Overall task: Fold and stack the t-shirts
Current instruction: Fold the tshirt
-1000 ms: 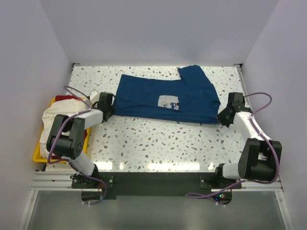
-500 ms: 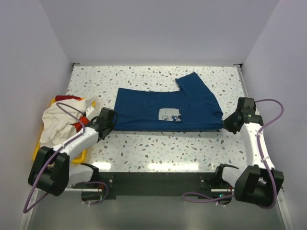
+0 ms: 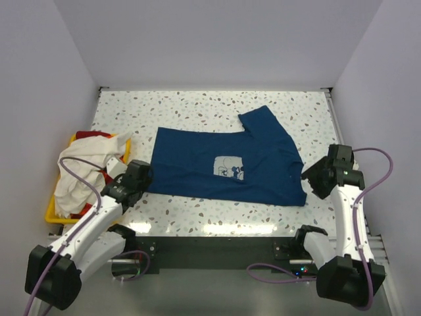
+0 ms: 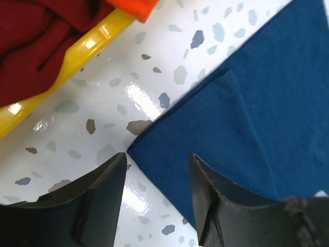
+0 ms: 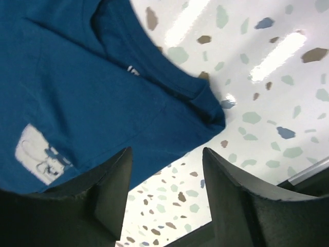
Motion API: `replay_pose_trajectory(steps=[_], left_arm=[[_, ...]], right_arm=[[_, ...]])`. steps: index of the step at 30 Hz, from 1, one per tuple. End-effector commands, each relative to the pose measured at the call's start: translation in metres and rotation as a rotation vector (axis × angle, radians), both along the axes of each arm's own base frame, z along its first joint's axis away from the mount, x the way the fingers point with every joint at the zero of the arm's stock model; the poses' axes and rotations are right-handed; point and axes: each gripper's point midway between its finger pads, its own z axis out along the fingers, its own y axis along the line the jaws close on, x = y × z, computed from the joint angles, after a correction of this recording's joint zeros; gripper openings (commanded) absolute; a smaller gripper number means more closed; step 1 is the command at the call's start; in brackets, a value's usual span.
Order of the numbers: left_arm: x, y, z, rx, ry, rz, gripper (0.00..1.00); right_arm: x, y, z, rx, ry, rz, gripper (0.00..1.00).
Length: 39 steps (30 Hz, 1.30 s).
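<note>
Navy shirt (image 3: 223, 164) lies flat mid desk (image 3: 197, 108), sleeve poking out far right. Left hand (image 4: 157, 163) is at its near-left corner and right hand (image 5: 167, 153) at its near-right corner, both spread and empty. Risk: the left corner's layers sit offset, so pinching only the top one would undo the fold. Count: one shirt on desk; cream shirt (image 3: 75, 172), red shirt (image 4: 31, 36) and orange shirt (image 4: 134, 6) in one bin (image 3: 51, 216); two hands.

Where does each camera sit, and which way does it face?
Top external: above and behind the bases, looking down at the table; both arms show.
Left wrist: looks down past the open left gripper at the navy t-shirt corner and yellow bin.
Right wrist: looks down past the open right gripper at its print and edge.
All share the navy t-shirt.
</note>
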Motion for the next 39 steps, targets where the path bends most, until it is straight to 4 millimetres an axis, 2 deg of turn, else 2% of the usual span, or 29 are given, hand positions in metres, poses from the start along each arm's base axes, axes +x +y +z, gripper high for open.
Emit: replay_pose_trajectory(steps=[1,3,4,6,7,8,9,10,11,12,13,14,17,18,19,20,21,22,23,24,25,26,27,28,29,30,31,38,39], left_arm=[[0.015,0.002,0.038,0.045,-0.1,-0.046,0.57],[0.028,-0.004,0.056,0.069,-0.144,-0.108,0.57],[0.044,-0.011,0.08,0.063,-0.212,-0.129,0.58],[0.06,-0.013,0.086,0.119,-0.186,-0.161,0.58],[0.079,-0.019,0.096,0.134,-0.193,-0.168,0.59],[0.088,-0.02,0.099,0.165,-0.184,-0.182,0.59],[0.098,-0.022,0.102,0.178,-0.179,-0.186,0.59],[0.119,-0.029,0.106,0.201,-0.173,-0.2,0.59],[0.13,-0.032,0.107,0.216,-0.169,-0.212,0.59],[0.147,-0.039,0.12,0.22,-0.196,-0.222,0.59],[0.162,-0.044,0.106,0.251,-0.158,-0.245,0.59],[0.171,-0.046,0.104,0.261,-0.152,-0.255,0.59],[0.206,-0.055,0.093,0.308,-0.116,-0.288,0.59],[0.22,-0.058,0.101,0.31,-0.132,-0.291,0.59],[0.23,-0.057,0.084,0.332,-0.09,-0.315,0.58],[0.239,-0.059,0.08,0.328,-0.085,-0.328,0.58],[0.252,-0.061,0.088,0.327,-0.102,-0.325,0.57],[0.26,-0.058,0.07,0.339,-0.058,-0.335,0.56],[0.266,-0.058,0.065,0.34,-0.048,-0.343,0.56],[0.279,-0.059,0.074,0.344,-0.068,-0.336,0.55],[0.281,-0.054,0.053,0.364,-0.005,-0.333,0.55],[0.285,-0.051,0.05,0.374,0.008,-0.326,0.55],[0.293,-0.05,0.052,0.374,0.001,-0.324,0.54],[0.295,-0.046,0.036,0.375,0.037,-0.324,0.54],[0.297,-0.044,0.033,0.375,0.047,-0.322,0.53],[0.301,-0.042,0.026,0.38,0.058,-0.321,0.52],[0.302,-0.04,0.022,0.385,0.063,-0.326,0.52],[0.305,-0.036,-0.011,0.39,0.123,-0.339,0.5],[0.304,-0.036,-0.013,0.391,0.127,-0.341,0.5]], right_arm=[[0.013,0.015,0.024,0.056,-0.106,0.08,0.61],[0.037,0.025,0.033,0.083,-0.222,0.166,0.64],[0.043,0.031,0.036,0.109,-0.249,0.193,0.64],[0.067,0.035,0.043,0.121,-0.322,0.249,0.65],[0.075,0.035,0.044,0.127,-0.341,0.258,0.65],[0.094,0.038,0.057,0.13,-0.419,0.288,0.65],[0.106,0.038,0.051,0.143,-0.408,0.293,0.65],[0.121,0.036,0.057,0.132,-0.44,0.299,0.65],[0.135,0.035,0.069,0.099,-0.465,0.315,0.65],[0.147,0.034,0.07,0.085,-0.46,0.316,0.64],[0.164,0.034,0.062,0.076,-0.445,0.327,0.63],[0.181,0.04,0.074,0.048,-0.467,0.361,0.62],[0.226,0.046,0.071,-0.007,-0.44,0.42,0.59],[0.236,0.044,0.069,-0.036,-0.43,0.417,0.58],[0.256,0.046,0.065,-0.043,-0.427,0.426,0.56],[0.266,0.047,0.065,-0.053,-0.439,0.436,0.55],[0.277,0.048,0.062,-0.057,-0.445,0.443,0.54],[0.294,0.048,0.074,-0.079,-0.485,0.445,0.53],[0.306,0.048,0.054,-0.08,-0.45,0.456,0.51],[0.315,0.047,0.051,-0.088,-0.452,0.464,0.5],[0.331,0.048,0.063,-0.11,-0.493,0.473,0.5],[0.341,0.048,0.042,-0.111,-0.457,0.485,0.49],[0.349,0.048,0.041,-0.12,-0.46,0.495,0.49],[0.363,0.05,0.049,-0.14,-0.486,0.506,0.49],[0.37,0.048,0.046,-0.159,-0.482,0.517,0.49],[0.378,0.049,0.024,-0.157,-0.449,0.53,0.49],[0.39,0.052,0.034,-0.176,-0.473,0.541,0.49],[0.43,0.053,-0.013,-0.2,-0.415,0.61,0.49],[0.433,0.07,-0.015,-0.195,-0.416,0.645,0.49]])
